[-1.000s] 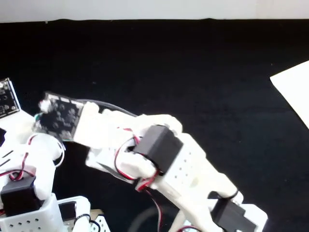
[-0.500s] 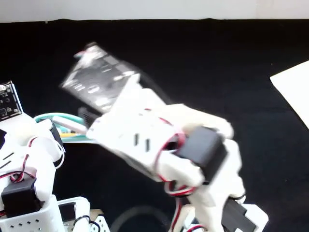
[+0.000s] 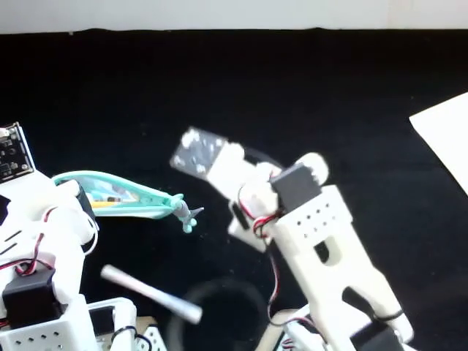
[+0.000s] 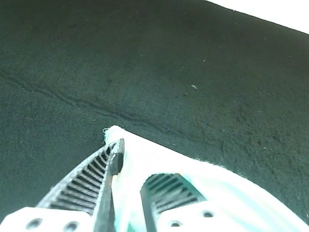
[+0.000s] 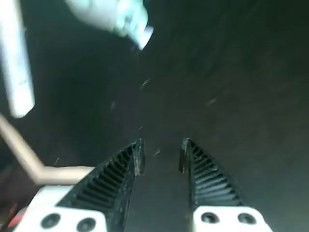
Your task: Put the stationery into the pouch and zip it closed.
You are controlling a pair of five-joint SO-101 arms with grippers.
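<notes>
A mint-green pouch (image 3: 121, 196) lies on the table at the left, mouth slightly agape, with something yellow inside. Its zipper pull (image 3: 189, 216) dangles at the right end. My left gripper (image 4: 128, 157) is shut on the pouch's pale edge (image 4: 159, 159). A white pen (image 3: 150, 294) lies on the black table in front of the pouch. My right gripper (image 5: 161, 153) stands open over bare cloth with nothing between its fingers. Beyond its tips I see the pouch's zipper end (image 5: 123, 17) and the white pen (image 5: 17, 63).
The right arm (image 3: 314, 227) stretches from the front edge toward the table's middle. A white sheet (image 3: 446, 139) lies at the right edge. A dark cable loop (image 3: 219, 303) rests near the front, beside the pen. The black cloth (image 3: 292, 88) covers the table.
The right arm has swung away from over the pouch, back toward the table's middle. That uncovers the pouch, and a white pen now lies in front of it.
</notes>
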